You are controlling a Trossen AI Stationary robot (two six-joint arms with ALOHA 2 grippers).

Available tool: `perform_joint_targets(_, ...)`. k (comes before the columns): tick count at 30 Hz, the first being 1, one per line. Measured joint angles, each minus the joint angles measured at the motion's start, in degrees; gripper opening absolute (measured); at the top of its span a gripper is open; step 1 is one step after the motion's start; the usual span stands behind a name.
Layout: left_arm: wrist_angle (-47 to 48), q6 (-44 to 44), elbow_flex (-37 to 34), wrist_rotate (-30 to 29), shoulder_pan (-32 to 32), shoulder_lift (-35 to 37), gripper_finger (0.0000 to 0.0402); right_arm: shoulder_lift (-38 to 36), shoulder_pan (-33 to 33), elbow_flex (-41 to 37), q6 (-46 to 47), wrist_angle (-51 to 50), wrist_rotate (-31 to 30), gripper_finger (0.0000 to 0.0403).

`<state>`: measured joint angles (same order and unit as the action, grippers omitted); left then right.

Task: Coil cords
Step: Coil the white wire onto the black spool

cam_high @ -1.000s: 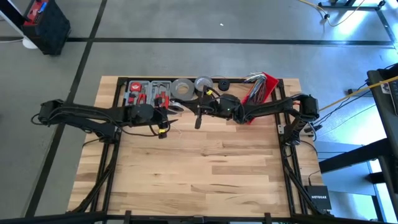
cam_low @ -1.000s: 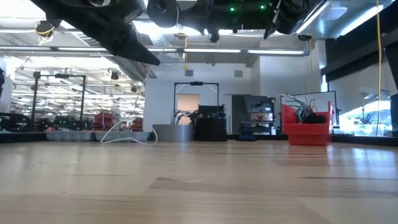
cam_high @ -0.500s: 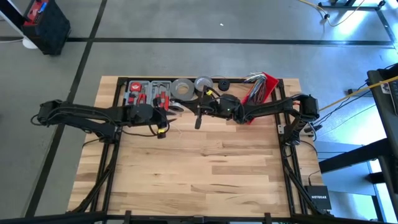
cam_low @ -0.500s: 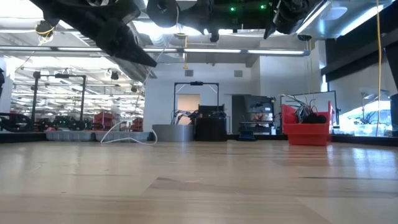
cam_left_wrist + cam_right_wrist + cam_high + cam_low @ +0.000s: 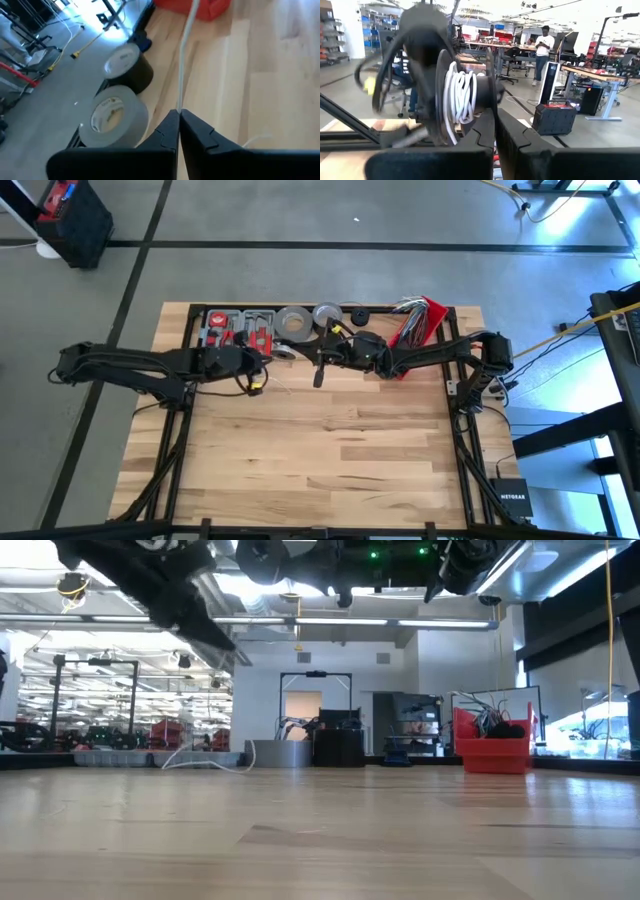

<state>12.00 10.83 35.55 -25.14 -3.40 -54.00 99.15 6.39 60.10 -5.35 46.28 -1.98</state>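
Overhead lights are glaring as the left gripper (image 5: 178, 120) is pinching the limp, light white cord (image 5: 186, 55) mid-length, right gripper (image 5: 494, 130) closed beneath its coil.

You see two dark robot arms over one pale wooden table (image 5: 320, 460). Behind the arms, along that table's far edge, count two tape rolls: one grey roll (image 5: 292, 321) and one black roll (image 5: 326, 313); one red plastic bin (image 5: 420, 320) of loose wires; and one grey tool tray (image 5: 228, 326). One white cord (image 5: 184, 60) crosses the table.
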Motion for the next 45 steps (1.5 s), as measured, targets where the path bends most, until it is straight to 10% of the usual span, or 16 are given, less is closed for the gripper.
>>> perform_joint_targets(9, 6.1, -4.6, 0.8, -0.9, 1.1, 9.8, 0.0002, 0.0, -1.7, 0.0, -11.3, -4.7, -1.3, 0.0005)
perform_joint_targets(21, 5.2, -9.8, 0.8, 0.5, 2.4, 15.0, 0.0005, 0.5, -2.2, 0.1, -23.3, -14.5, -20.4, 0.0005)
perform_joint_targets(45, -35.0, -5.6, 0.8, 3.5, 6.7, -11.3, 0.0004, 0.5, -2.3, 0.1, -22.1, -14.4, -21.3, 0.0005)
